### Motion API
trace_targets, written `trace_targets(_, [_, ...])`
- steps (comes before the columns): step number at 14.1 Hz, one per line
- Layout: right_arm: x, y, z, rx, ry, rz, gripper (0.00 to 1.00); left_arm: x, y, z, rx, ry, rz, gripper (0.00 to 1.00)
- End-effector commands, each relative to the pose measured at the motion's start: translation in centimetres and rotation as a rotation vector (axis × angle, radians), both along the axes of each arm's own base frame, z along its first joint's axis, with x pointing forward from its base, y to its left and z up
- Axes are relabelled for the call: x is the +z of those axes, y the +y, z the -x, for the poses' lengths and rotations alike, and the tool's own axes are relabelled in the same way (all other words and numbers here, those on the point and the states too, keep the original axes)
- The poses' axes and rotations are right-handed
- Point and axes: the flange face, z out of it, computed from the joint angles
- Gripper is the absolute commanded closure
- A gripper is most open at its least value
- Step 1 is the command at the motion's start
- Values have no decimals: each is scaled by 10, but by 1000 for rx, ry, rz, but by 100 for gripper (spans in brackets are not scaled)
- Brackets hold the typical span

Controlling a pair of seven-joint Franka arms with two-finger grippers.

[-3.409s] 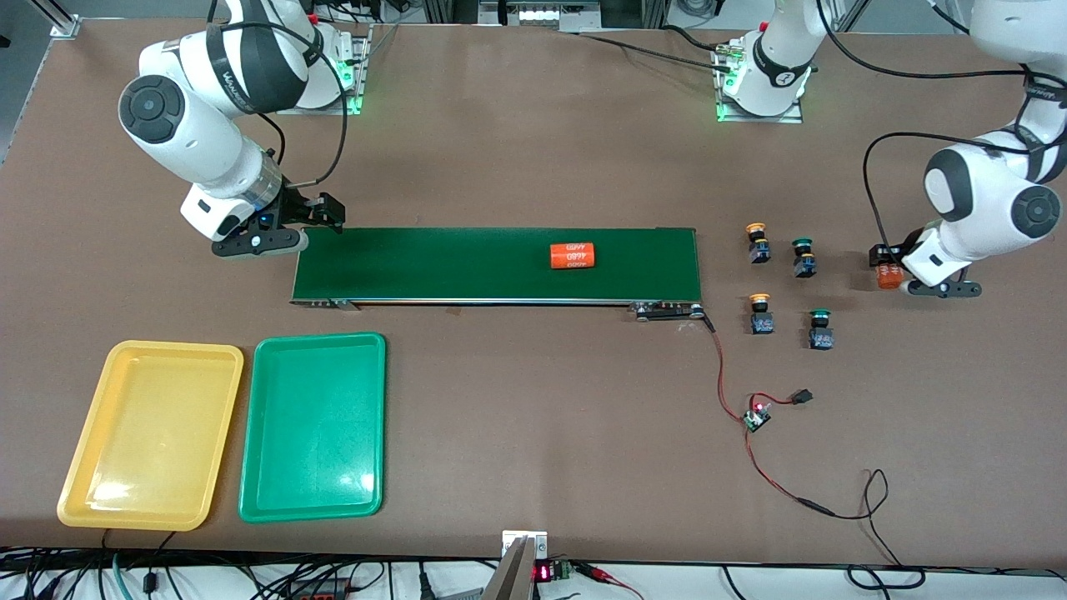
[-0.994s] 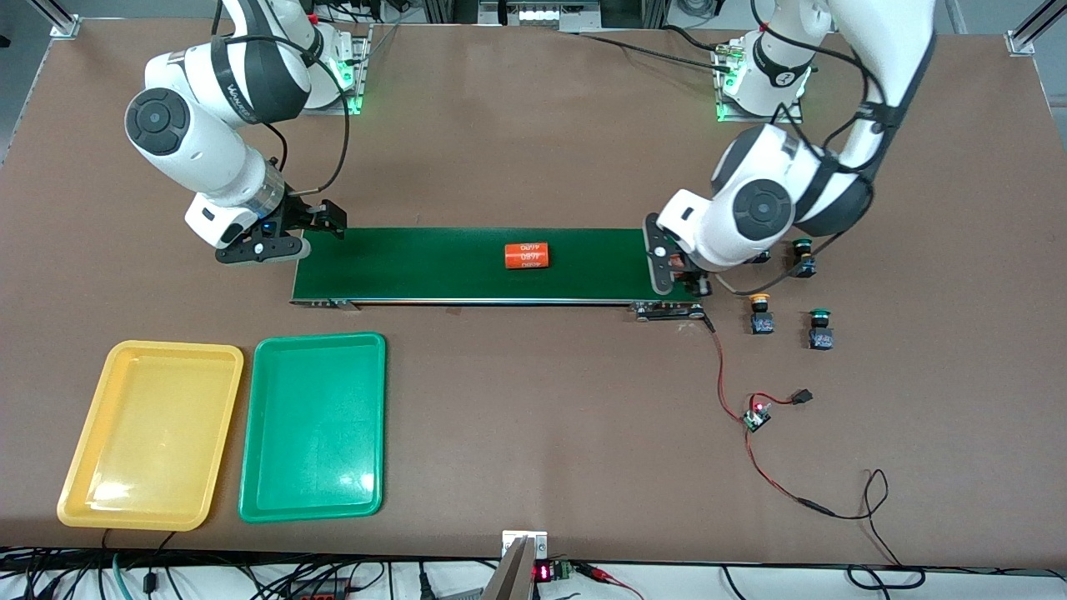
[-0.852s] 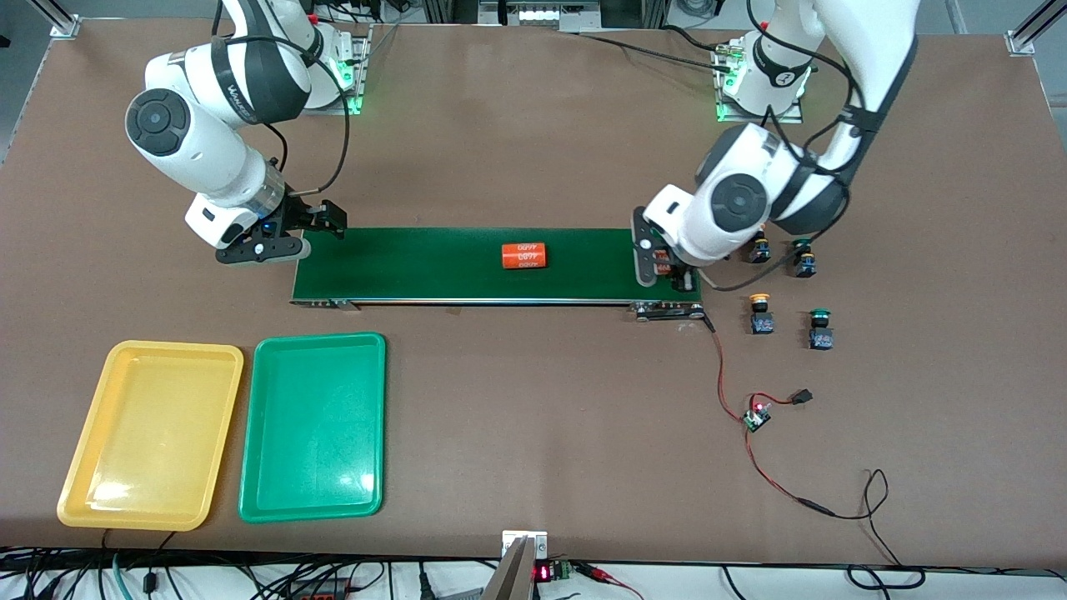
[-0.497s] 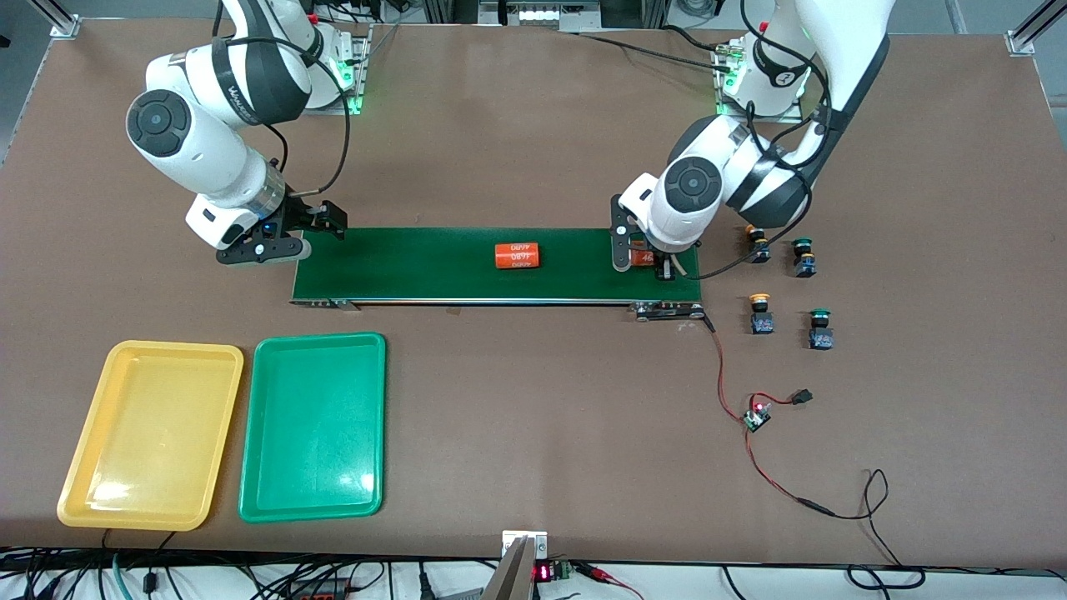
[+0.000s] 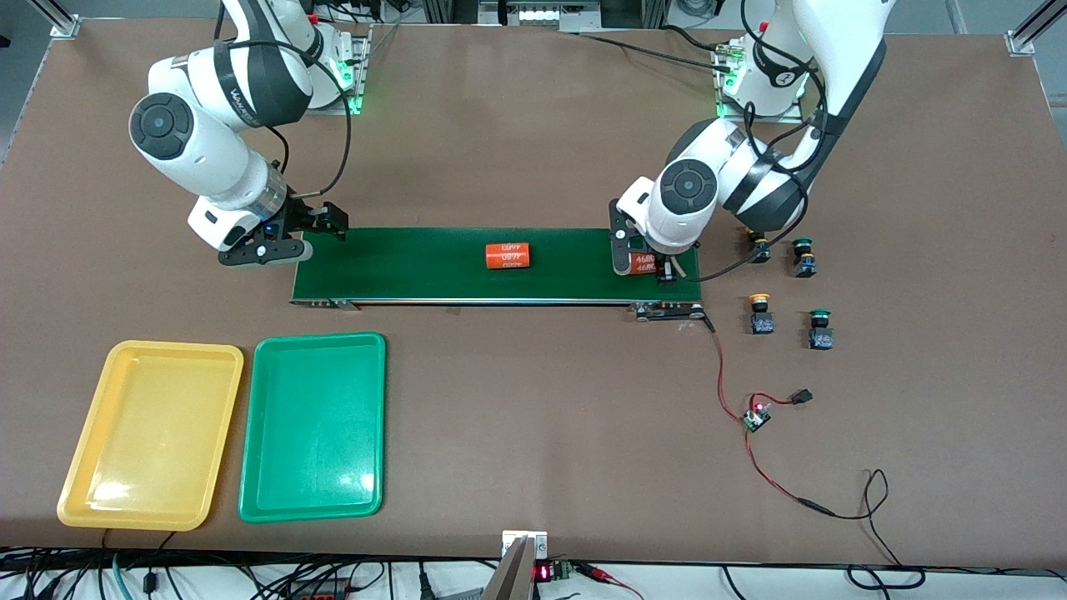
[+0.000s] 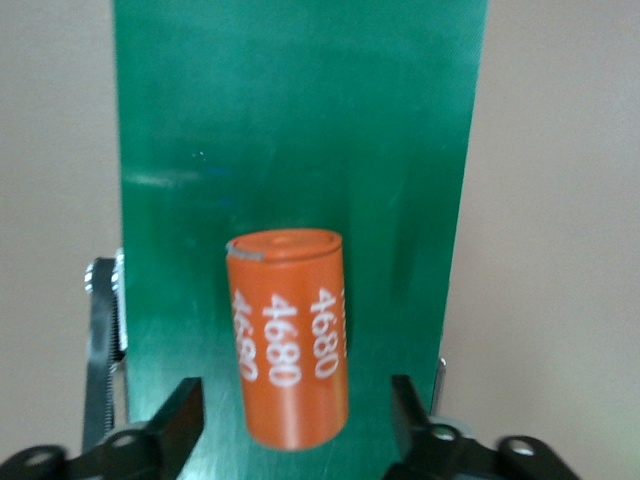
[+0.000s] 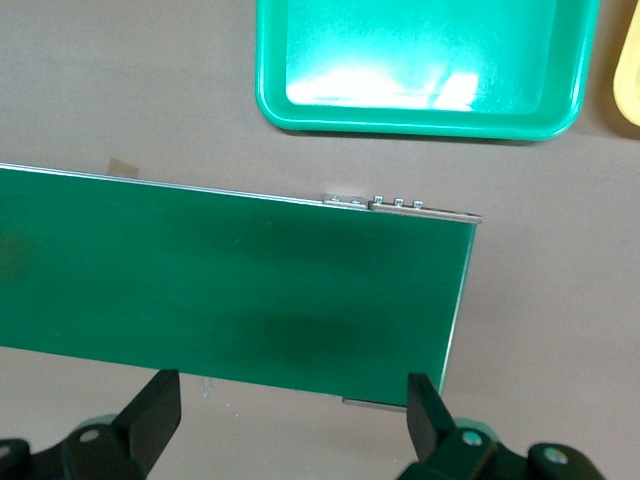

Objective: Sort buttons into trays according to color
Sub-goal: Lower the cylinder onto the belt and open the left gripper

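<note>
Beside the belt's end at the left arm's end of the table stand the buttons, dark blocks with round caps: a yellow-capped one [image 5: 758, 247] partly hidden by the left arm, a green one [image 5: 803, 257], another yellow [image 5: 759, 312] and another green [image 5: 820, 328]. The yellow tray [image 5: 150, 433] and the green tray [image 5: 313, 425] lie near the front camera at the right arm's end. My left gripper [image 5: 642, 268] [image 6: 298, 405] is open and straddles an orange numbered cylinder [image 6: 290, 340] lying on the belt. My right gripper [image 5: 265, 250] [image 7: 290, 400] hangs open and holds nothing.
A long dark-green conveyor belt [image 5: 417, 267] [image 7: 230, 280] runs across the table's middle and carries a second orange cylinder [image 5: 508, 255]. A small circuit board with red and black wires [image 5: 757, 417] lies nearer the front camera than the buttons. The right wrist view shows the green tray [image 7: 420, 60].
My left arm swung from the table's end to the belt with the orange cylinder, then opened, leaving it on the belt. The other cylinder rode toward the right arm's end.
</note>
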Motion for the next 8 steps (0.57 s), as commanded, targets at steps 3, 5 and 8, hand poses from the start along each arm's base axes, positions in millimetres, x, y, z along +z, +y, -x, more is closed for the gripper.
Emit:
trace_targets(3, [2,3,-3,-15,-4,-9,0,55,38,-10,158,-30,-90,0])
trace_targets(5, [2,3,-3,-15,-4,-9,0,74,63,-17,315,-38,-138,0])
trace_targets(8, [2,4,-3,-16,-4,-12,0,83,83,-19,703,-13,-219,0])
